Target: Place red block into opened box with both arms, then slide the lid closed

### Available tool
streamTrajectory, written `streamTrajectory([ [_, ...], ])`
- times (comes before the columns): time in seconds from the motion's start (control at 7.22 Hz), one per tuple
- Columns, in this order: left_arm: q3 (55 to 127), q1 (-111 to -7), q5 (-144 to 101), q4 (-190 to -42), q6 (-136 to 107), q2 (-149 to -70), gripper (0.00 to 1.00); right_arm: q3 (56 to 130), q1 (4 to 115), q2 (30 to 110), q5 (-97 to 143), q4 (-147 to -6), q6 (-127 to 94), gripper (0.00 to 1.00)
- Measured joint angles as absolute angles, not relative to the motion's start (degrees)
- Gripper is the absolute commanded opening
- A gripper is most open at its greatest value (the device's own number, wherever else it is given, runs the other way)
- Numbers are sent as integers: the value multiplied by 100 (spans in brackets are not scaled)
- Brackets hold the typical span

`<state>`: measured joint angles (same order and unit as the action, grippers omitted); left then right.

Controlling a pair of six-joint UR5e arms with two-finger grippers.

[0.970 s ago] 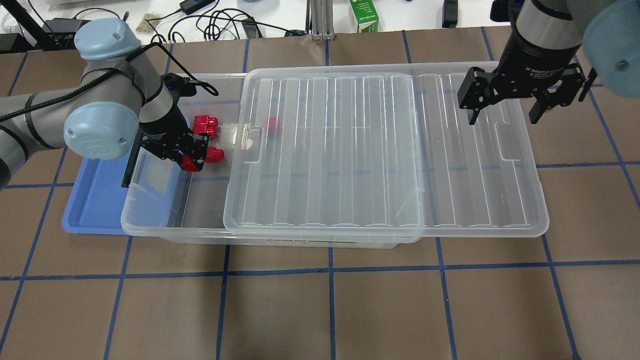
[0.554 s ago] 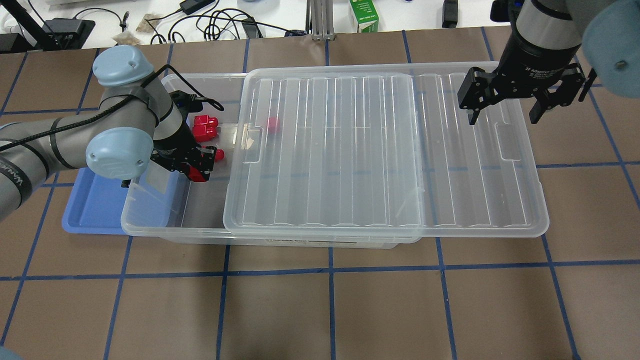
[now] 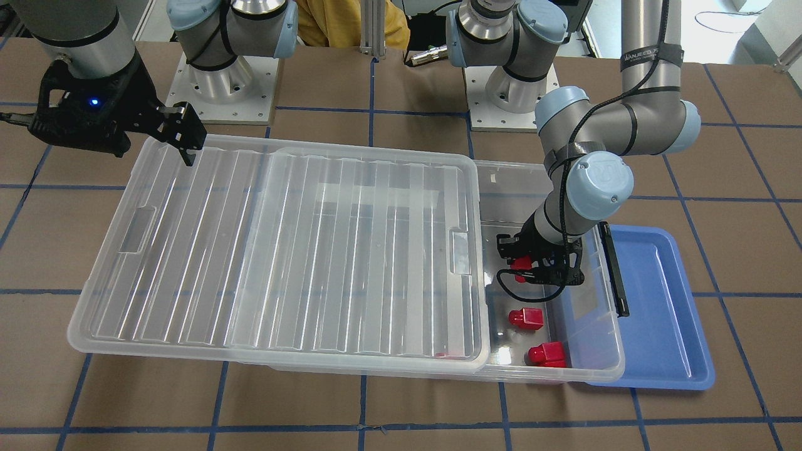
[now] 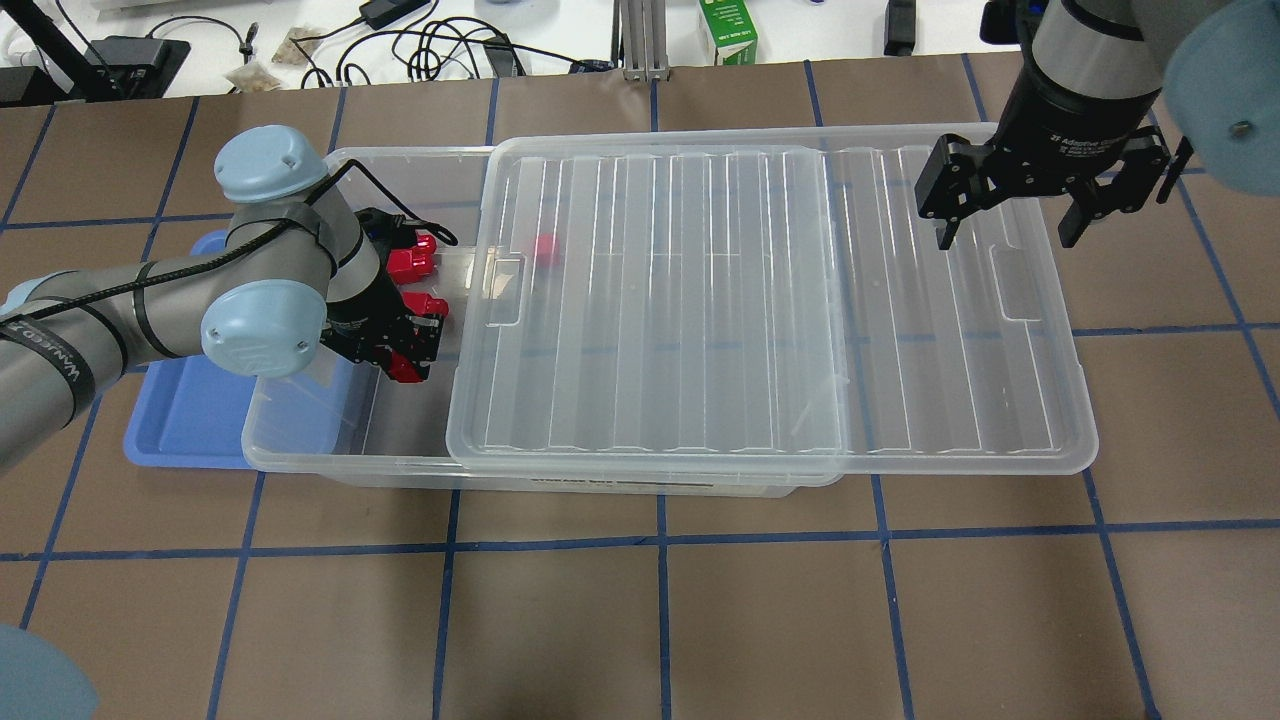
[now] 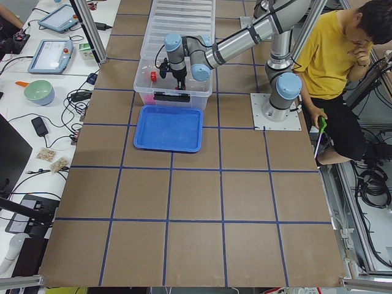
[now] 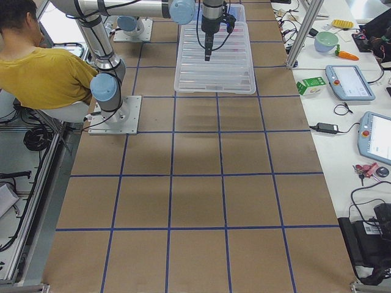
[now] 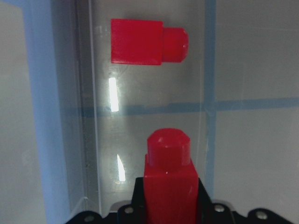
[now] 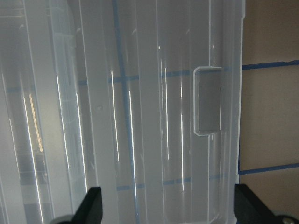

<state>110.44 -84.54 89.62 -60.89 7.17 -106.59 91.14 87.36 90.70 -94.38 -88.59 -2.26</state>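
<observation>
- My left gripper (image 4: 408, 355) is clamped on the small bright red plastic block (image 7: 168, 184), stub pointing outward. It sits inside the uncovered end of the large clear plastic box (image 4: 300, 455); whether the block touches the floor, I can't tell.
- My right gripper (image 4: 1005, 238) is spread wide and holds nothing. It hangs above the ridged clear plastic lid (image 4: 760, 300), which covers most of the box.

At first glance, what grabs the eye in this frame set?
The big clear lid dominates, sitting partway off the box toward the robot's right, with the open right gripper hanging above its overhanging end. At the uncovered end, the left gripper is shut on a red block over the box floor, near two other red blocks lying there. A blue tray pokes out at that end.
</observation>
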Motion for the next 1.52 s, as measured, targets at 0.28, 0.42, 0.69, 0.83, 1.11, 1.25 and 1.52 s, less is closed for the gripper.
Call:
streamTrajectory([
  [0.28, 11047, -8455, 8963, -6089, 712, -10758, 80, 9114, 8736, 9070, -9439, -8859, -228, 100],
  [0.42, 11037, -8455, 8975, -6078, 710, -10787, 100, 9114, 8736, 9070, -9442, -8859, -229, 100],
  [0.69, 10943, -8458, 9022, -6062, 710, -10659, 100, 9114, 8736, 9070, -9447, -8856, -229, 100],
  [0.83, 10818, -8461, 9038, -6173, 711, -10544, 100, 9114, 8736, 9070, -9448, -8857, -228, 100],
  [1.11, 10216, -8474, 9036, -7000, 712, -10252, 100, 9114, 8736, 9070, -9456, -8859, -229, 100],
  [1.25, 9822, -8492, 9031, -7586, 710, -10099, 100, 9114, 8736, 9070, -9462, -8859, -229, 100],
  [1.52, 8859, -8720, 9041, -8745, 661, -9794, 100, 9114, 8732, 9068, -9505, -8864, -211, 100],
])
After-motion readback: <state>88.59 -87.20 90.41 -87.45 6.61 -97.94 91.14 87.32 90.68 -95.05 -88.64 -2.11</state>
